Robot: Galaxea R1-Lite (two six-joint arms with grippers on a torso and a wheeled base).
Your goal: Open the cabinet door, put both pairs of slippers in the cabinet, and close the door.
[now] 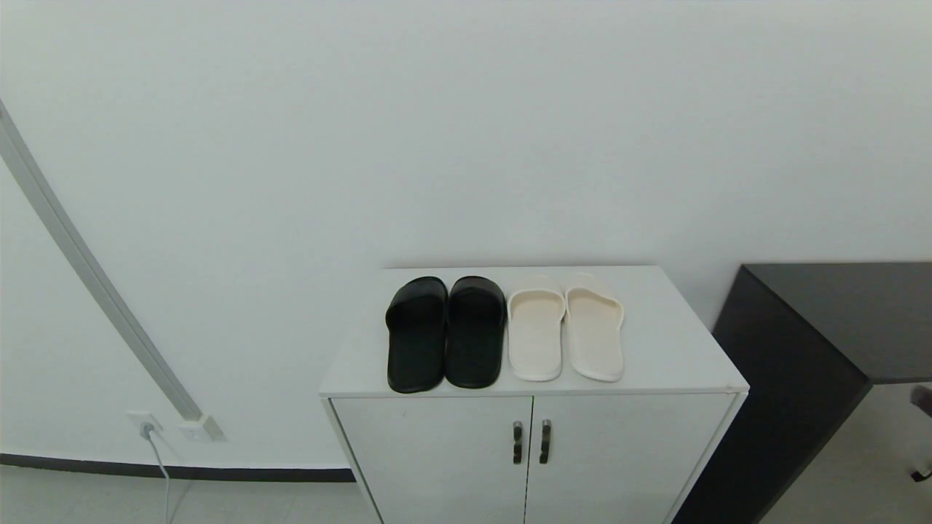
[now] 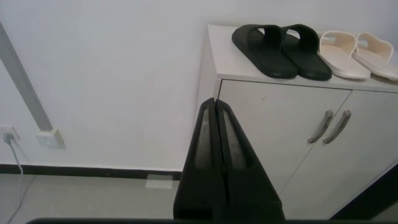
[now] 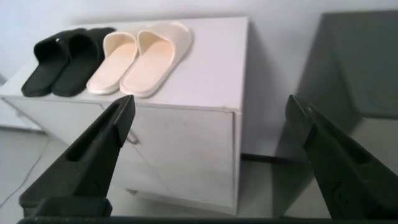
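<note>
A white two-door cabinet (image 1: 655, 320) stands against the wall with both doors closed; two dark handles (image 1: 530, 442) meet at its middle. On its top lie a black pair of slippers (image 1: 445, 332) and, to their right, a cream pair of slippers (image 1: 566, 328). My left gripper (image 2: 216, 106) is shut, fingers pressed together, held off the cabinet's left front corner, a little higher than its top. My right gripper (image 3: 208, 109) is open wide, off the cabinet's right front side. The same cabinet (image 2: 273, 118) (image 3: 217, 62), black slippers (image 2: 281, 49) (image 3: 62, 59) and cream slippers (image 2: 357, 53) (image 3: 140, 56) appear in both wrist views.
A dark table (image 1: 837, 327) stands close to the cabinet's right side. On the left wall are a slanted cable duct (image 1: 87, 269), a socket (image 1: 143, 422) and a hanging cord. Open floor lies left of the cabinet.
</note>
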